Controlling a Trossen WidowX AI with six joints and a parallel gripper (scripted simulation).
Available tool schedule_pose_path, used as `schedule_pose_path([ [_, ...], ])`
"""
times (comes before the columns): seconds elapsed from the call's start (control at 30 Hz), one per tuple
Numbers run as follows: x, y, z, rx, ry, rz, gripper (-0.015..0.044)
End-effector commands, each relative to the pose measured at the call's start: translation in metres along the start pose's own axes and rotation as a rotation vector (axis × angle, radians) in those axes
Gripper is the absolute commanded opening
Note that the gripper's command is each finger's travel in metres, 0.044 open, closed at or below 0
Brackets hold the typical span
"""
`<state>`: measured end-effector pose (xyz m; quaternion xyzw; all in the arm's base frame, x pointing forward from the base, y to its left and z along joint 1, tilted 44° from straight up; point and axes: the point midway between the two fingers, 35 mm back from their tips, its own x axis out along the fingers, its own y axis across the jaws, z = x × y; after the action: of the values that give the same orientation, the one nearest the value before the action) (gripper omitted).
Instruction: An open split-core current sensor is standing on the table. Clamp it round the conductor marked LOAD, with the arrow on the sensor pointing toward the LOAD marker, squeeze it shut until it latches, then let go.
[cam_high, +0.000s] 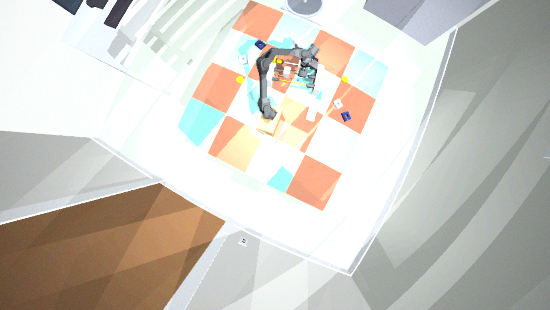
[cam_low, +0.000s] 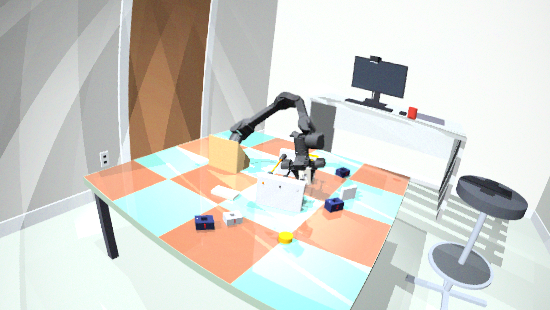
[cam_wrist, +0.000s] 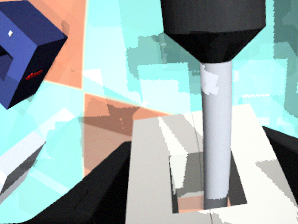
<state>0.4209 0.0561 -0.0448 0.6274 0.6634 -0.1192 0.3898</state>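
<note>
White sensor (cam_wrist: 150, 165) (cam_low: 303, 172) between fingers (cam_low: 313, 175), clamped from both sides; grey conductor (cam_wrist: 217, 130) passing through sensor's opening.

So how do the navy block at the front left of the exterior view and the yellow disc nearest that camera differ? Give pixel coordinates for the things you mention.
The navy block (cam_high: 343, 115) (cam_low: 204, 223) is boxy; the yellow disc (cam_high: 344, 79) (cam_low: 285, 238) is round. The block bears a red mark, the disc shows none. Both rest on the table.
</note>
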Motion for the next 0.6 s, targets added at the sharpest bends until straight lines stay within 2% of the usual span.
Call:
schedule_pose_path([
  [0.0, 0.0004, 0.0, 0.0001, -0.001, 0.0, -0.003, 0.0],
  [0.17, 0.0004, 0.0, 0.0001, -0.001, 0.0, -0.003, 0.0],
  [0.57, 0.0004, 0.0, 0.0001, -0.001, 0.0, -0.003, 0.0315],
])
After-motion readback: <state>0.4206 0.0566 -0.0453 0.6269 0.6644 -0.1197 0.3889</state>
